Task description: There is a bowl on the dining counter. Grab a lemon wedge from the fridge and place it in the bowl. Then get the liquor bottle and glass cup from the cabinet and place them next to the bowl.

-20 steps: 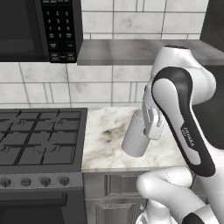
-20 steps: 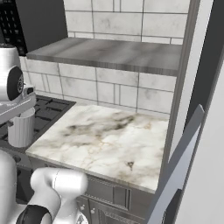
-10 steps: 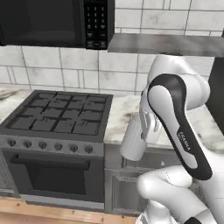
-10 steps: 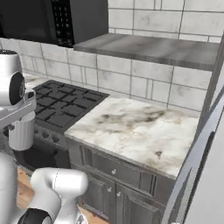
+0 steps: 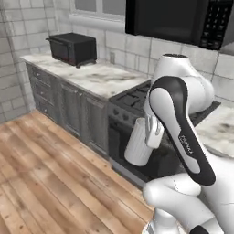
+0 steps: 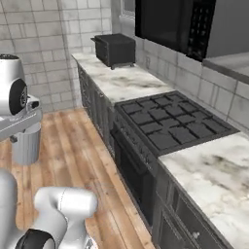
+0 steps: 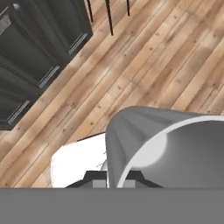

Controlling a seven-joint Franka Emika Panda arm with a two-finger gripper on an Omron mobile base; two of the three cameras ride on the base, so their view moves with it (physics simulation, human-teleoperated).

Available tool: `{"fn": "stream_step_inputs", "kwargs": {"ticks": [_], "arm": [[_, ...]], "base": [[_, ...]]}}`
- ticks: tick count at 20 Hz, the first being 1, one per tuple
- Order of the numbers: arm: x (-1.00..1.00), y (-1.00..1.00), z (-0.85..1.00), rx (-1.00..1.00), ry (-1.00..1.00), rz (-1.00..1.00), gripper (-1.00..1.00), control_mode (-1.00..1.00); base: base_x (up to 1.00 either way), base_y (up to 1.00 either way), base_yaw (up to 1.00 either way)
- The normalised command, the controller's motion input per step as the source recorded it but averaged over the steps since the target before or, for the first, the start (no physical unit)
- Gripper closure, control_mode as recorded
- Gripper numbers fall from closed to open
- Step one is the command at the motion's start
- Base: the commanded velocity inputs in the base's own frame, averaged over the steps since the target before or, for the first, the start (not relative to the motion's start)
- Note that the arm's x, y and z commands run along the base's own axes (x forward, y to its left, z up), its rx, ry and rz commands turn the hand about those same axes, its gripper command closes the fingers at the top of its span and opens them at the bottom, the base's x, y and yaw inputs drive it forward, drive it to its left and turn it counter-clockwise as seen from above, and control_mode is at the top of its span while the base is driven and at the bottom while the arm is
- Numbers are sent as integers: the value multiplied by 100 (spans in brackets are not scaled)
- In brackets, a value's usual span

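Left base view shows the glass cup [image 5: 138, 148] carried over the floor before the stove [image 5: 151, 103], pinched by the gripper [image 5: 153, 132]; rigid, light, slick, fragile; grip the wall near the rim.

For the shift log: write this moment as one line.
phase: carrying | fingers: shut on glass cup | base: beside stove | floor: wood
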Motion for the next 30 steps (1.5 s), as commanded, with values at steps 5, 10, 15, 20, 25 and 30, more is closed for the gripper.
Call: {"fn": "stream_step_inputs", "kwargs": {"ticks": [5, 10, 15, 20, 25, 30], "arm": [[0, 0, 0, 0, 0, 0, 100, 100], [0, 0, 0, 0, 0, 0, 100, 100], [0, 0, 0, 0, 0, 0, 100, 100], [0, 0, 0, 0, 0, 0, 100, 100], [0, 0, 0, 0, 0, 0, 100, 100], [0, 0, 0, 0, 0, 0, 100, 100]], "base": [[43, 20, 88], [97, 7, 71], [100, 0, 65], [100, 0, 66], [100, 0, 69], [100, -9, 65]]}}
